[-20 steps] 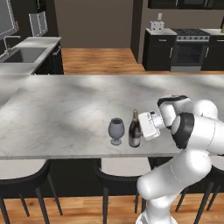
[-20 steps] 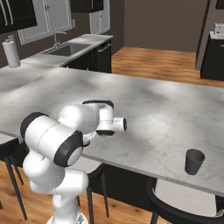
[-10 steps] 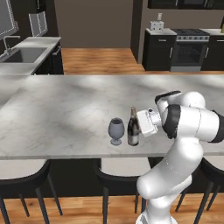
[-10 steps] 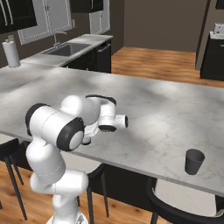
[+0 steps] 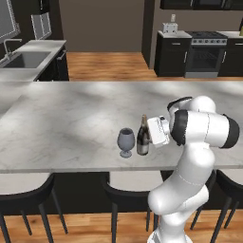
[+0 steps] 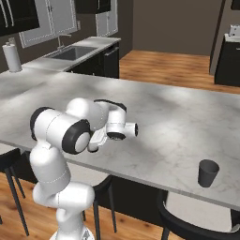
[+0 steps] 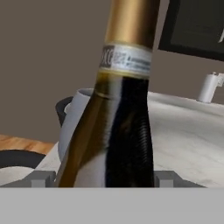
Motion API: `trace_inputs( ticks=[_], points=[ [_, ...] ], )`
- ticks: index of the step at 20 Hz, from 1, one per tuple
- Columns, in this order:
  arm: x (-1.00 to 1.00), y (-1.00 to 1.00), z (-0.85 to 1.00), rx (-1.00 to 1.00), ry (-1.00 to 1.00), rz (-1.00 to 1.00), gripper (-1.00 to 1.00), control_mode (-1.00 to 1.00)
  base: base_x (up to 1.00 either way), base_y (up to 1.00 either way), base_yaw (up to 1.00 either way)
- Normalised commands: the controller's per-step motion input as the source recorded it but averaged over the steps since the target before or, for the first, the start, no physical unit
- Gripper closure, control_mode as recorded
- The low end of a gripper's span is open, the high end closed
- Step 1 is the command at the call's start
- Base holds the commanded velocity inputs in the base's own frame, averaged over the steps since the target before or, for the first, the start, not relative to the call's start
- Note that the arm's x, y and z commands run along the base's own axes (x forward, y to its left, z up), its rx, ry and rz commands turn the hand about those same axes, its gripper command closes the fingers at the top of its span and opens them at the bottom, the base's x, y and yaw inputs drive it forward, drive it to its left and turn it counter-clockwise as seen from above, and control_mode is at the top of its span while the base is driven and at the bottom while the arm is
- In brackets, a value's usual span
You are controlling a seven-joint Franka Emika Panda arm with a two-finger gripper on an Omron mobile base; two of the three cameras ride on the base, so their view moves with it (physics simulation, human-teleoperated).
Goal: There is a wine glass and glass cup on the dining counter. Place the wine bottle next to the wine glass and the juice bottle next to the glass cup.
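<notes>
Glossy dark-glass wine bottle (image 7: pixel 118 131) (gold foil) — marble dining counter (image 5: pixel 71 123)

Base cams behind arm L & R, both over dining counter (image 5: pixel 71 123), hand cam close on wine bottle (image 7: pixel 118 131)

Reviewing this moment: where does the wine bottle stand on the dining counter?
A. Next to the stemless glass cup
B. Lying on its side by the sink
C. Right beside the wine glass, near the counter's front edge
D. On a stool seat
C. In the left base view the wine bottle stands upright just beside the wine glass near the front edge of the dining counter, while the glass cup sits apart.
</notes>
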Motion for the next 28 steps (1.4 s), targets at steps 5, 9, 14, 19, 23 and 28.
trace_inputs(
  ticks=[5, 9, 14, 19, 23, 28],
  points=[
    [0.00, 0.00, -0.22, -0.01, -0.22, 0.00, 1.00, -1.00, 0.00, 0.00, 0.00],
    [0.00, 0.01, -0.27, -0.04, -0.14, 0.00, 1.00, -1.00, 0.00, 0.00, 0.00],
    [0.01, 0.01, -0.29, -0.05, -0.09, 0.00, 1.00, -1.00, 0.00, 0.00, 0.00],
    [0.02, 0.00, -0.28, -0.02, -0.02, 0.00, -1.00, -1.00, 0.00, 0.00, 0.00],
    [0.00, -0.01, -0.19, 0.00, 0.00, 0.00, -1.00, -1.00, 0.00, 0.00, 0.00],
    [0.00, -0.01, -0.18, 0.00, 0.00, 0.00, -1.00, -1.00, 0.00, 0.00, 0.00]
  ],
)
